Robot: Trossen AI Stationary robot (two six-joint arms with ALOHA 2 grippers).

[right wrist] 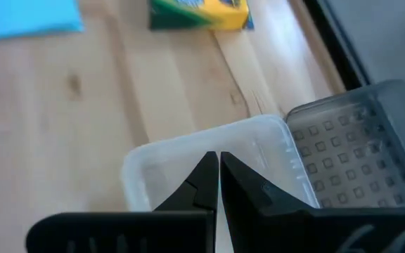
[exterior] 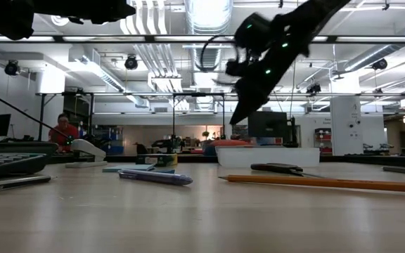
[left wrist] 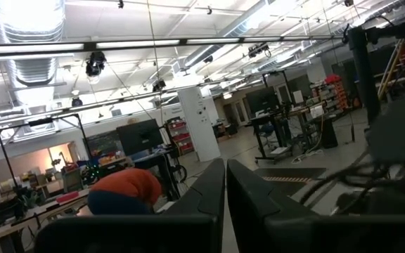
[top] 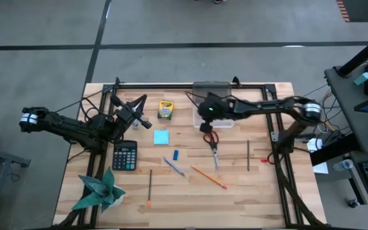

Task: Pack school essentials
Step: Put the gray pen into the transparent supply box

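Observation:
The school essentials lie spread on the wooden table: the yellow-green crayon box (top: 165, 110), light-blue note pad (top: 161, 137), blue eraser (top: 176, 154), a pen (top: 174, 166), an orange pencil (top: 208, 177), two dark pencils (top: 150, 188) (top: 248, 155) and the red-handled scissors (top: 211, 142). My right gripper (right wrist: 218, 176) is shut and empty. It hangs above the near-left corner of a clear plastic container (right wrist: 209, 151), and the low view shows it (exterior: 238, 118) well clear of the container (exterior: 266, 154). My left gripper (left wrist: 226, 190) is shut and empty, raised at the far left (top: 139, 105) and pointing out into the room.
A black calculator (top: 124, 155) and a green leafy plant (top: 98, 190) sit at the near left. The container's grey lid (right wrist: 357, 154) lies on its far side. A black frame (top: 171, 85) runs round the table. A person in orange (left wrist: 125, 190) is in the room beyond.

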